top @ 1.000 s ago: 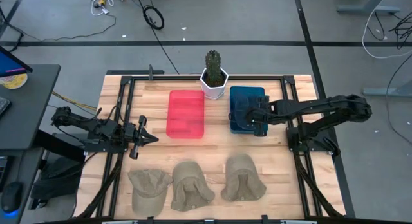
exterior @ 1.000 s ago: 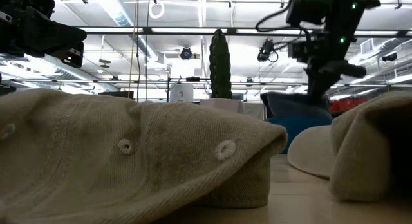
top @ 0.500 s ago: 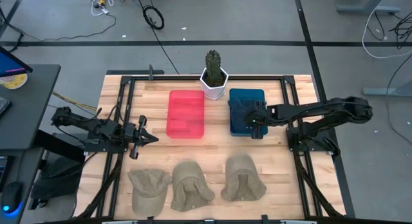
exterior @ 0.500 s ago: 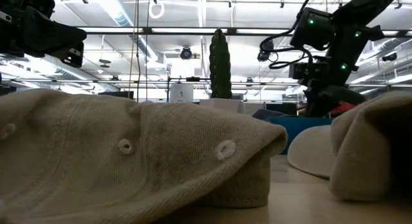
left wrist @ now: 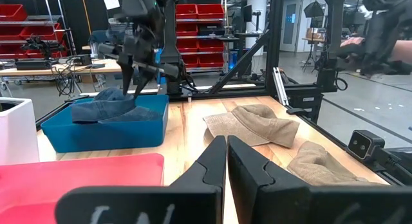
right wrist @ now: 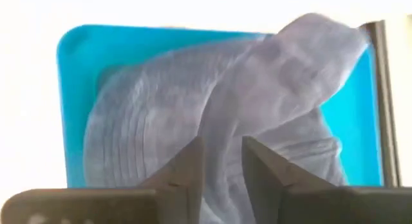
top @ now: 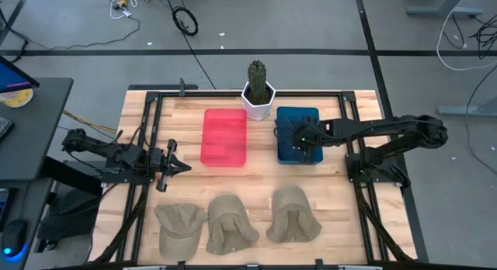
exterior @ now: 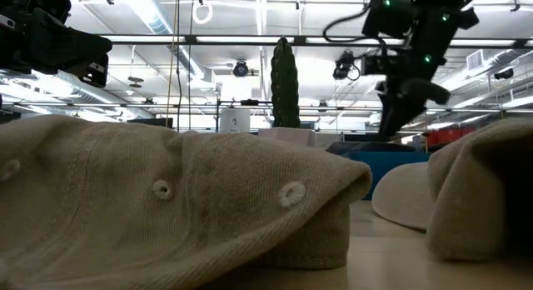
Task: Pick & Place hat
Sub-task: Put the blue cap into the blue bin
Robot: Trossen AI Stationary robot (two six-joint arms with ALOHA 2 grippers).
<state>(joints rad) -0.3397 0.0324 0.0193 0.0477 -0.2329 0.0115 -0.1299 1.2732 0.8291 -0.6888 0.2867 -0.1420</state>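
Right gripper [top: 299, 138] is hanging just over the blue bin [top: 314, 115] at the back right of the table [top: 264, 177], arm reaching in from the right edge. Its fingers [right wrist: 187, 169] are standing slightly apart with a narrow gap between them, pinching nothing. Directly below them a dark blue hat [right wrist: 212, 121] is lying crumpled inside the bin, filling most of it; in the left wrist view the same hat [left wrist: 112, 108] is showing over the bin's rim, with the right gripper poised above it and not touching. Left gripper [top: 172, 166] is waiting near the left side of the table, well apart from the bins, fingers [left wrist: 212, 166] pressed together with only a thin seam showing. A red bin [top: 224, 136] is sitting beside the blue one toward the middle, and a potted cactus [top: 258, 88] in a white pot is standing at the back edge between them. Three tan hats are lying in a row along the front edge: one at front left [top: 180, 227], one in the centre [top: 230, 223], one toward the right [top: 293, 216]. A dark side desk [top: 31, 122] is standing off the table's left.
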